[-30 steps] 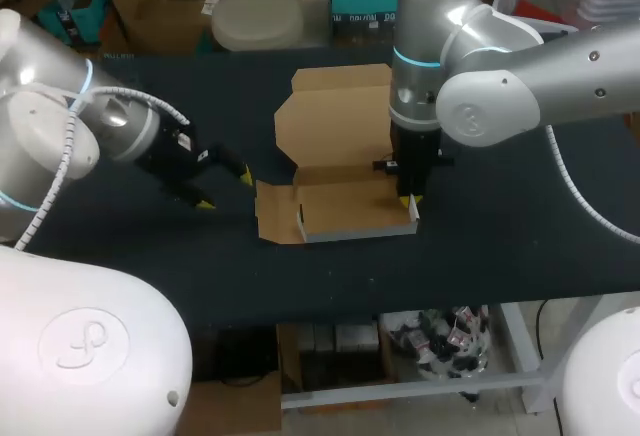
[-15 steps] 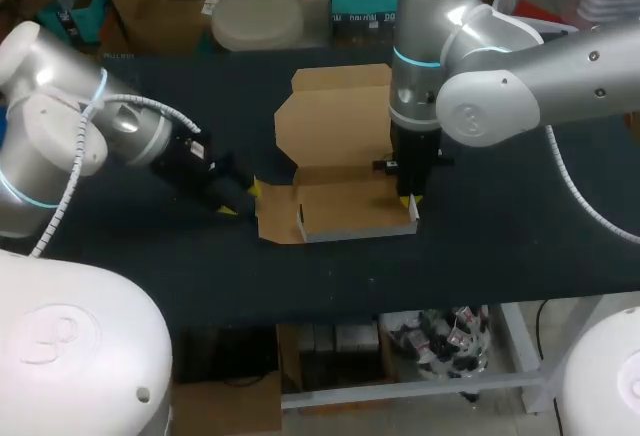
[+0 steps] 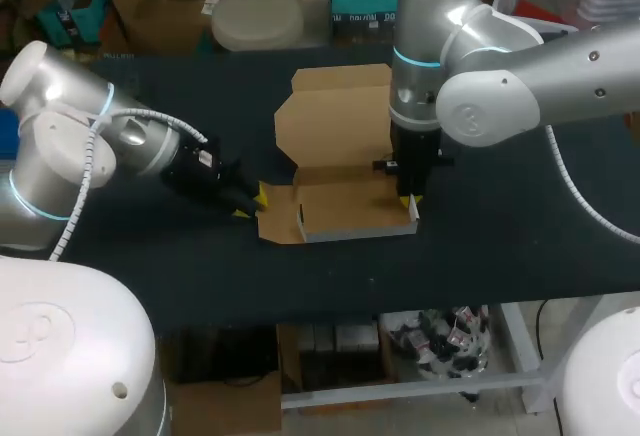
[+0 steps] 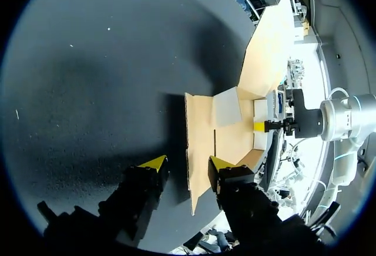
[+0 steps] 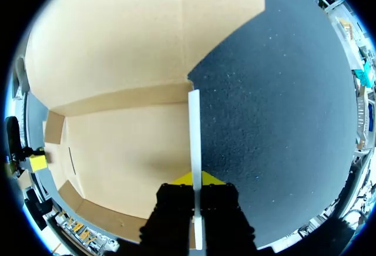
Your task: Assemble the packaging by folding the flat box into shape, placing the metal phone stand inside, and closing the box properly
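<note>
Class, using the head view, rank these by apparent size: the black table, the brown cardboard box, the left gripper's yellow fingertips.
Largest to smallest:
black table
brown cardboard box
yellow fingertips of the left gripper

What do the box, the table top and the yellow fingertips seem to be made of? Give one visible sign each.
Box: cardboard, matte brown inside, with creased fold lines and a white outer face at its edges.
Table top: dark, matte, finely speckled covering, perhaps felt or rubber mat.
Yellow fingertips: smooth, evenly coloured, probably plastic or rubber.
</note>
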